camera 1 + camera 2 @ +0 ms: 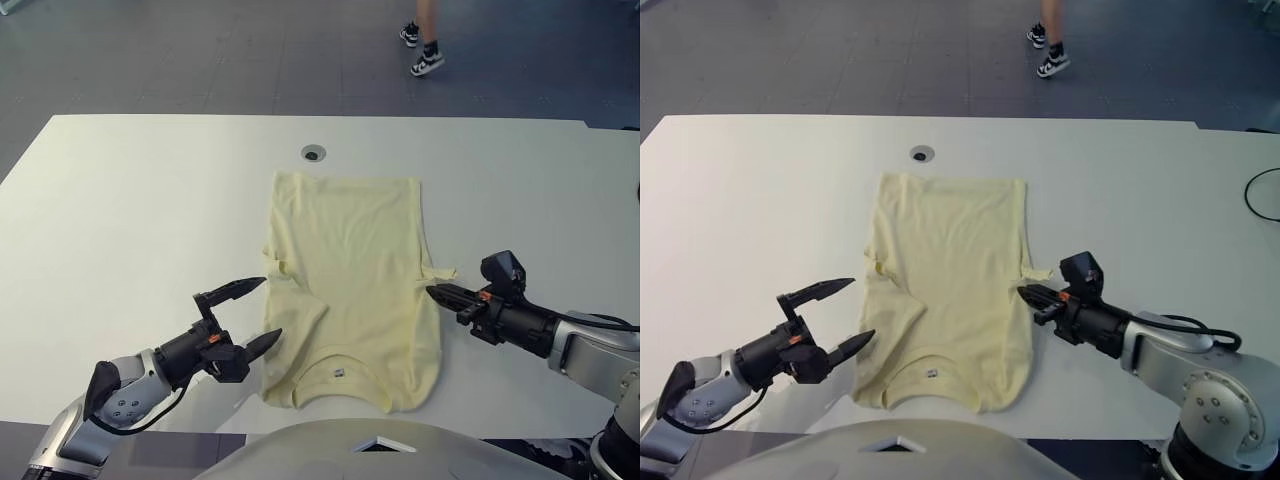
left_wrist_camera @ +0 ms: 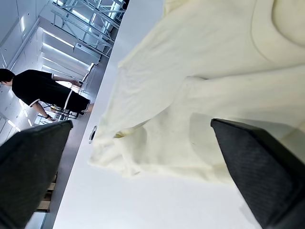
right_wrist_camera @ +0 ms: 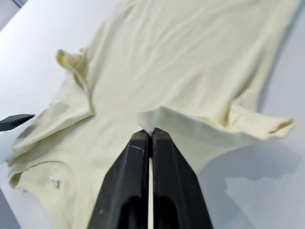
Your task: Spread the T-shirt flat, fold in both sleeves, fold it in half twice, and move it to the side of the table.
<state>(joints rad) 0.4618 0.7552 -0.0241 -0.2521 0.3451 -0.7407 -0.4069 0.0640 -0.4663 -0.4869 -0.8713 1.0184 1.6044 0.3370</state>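
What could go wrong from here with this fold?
The right gripper pinches only a thin edge of the T-shirt at its fingertips, so the cloth could slip out mid-fold. The left sleeve lies folded in but not quite flat beside the open left gripper, so later folds may come out crooked.

no legible text anywhere, small white tag point(image 1: 339, 373) inside the collar of the pale yellow T-shirt point(image 1: 350, 250), its print too small to read, no numbers or signs to make out
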